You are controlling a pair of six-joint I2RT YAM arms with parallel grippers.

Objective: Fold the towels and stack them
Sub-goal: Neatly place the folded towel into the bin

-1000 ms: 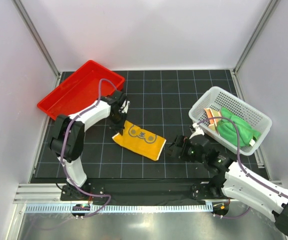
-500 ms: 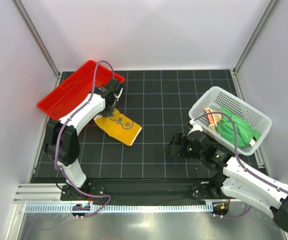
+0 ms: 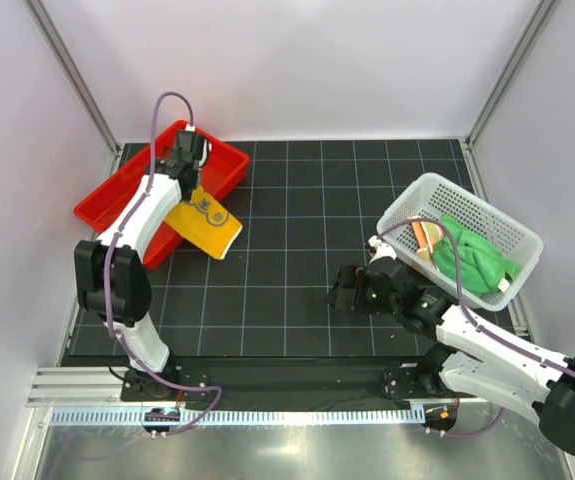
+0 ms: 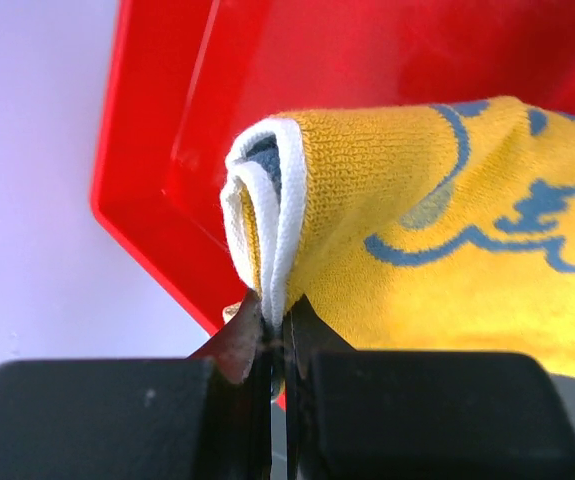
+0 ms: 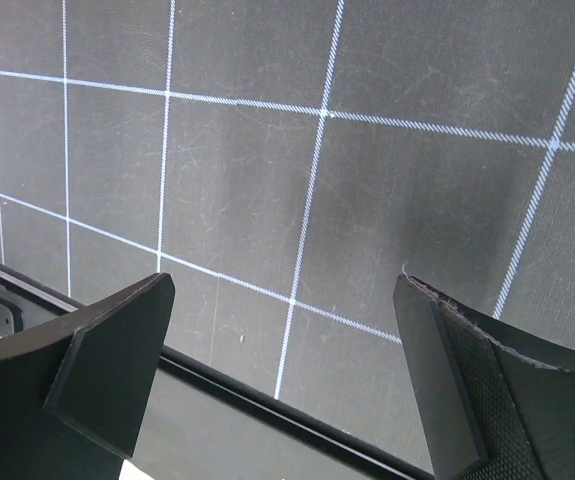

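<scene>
The yellow towel [image 3: 207, 222] hangs at ten o'clock of the black mat [image 3: 297, 200], partly over the red tray's [image 3: 117, 195] edge, its white hem pinched in the closed left gripper [image 4: 277, 322]. The green towel [image 3: 472, 258] and striped towel [image 3: 425, 235] lie in the white basket [image 3: 407, 205] at three o'clock. The right gripper [image 5: 287, 295] hovers at five o'clock, spread wide and empty

We record 2 arms. The left arm [image 3: 132, 225] is stretched far forward from its base, the elbow bent outward to the left and the wrist at the far end. The left gripper [image 4: 275, 318] has its jaws pressed together, pinching the white hem of the yellow-orange towel [image 4: 447, 230]. The right arm [image 3: 487, 345] lies low and reaches leftward. The right gripper [image 5: 285, 300] stands spread wide and holds nothing, with both fingers [image 5: 107, 350] clear.
</scene>
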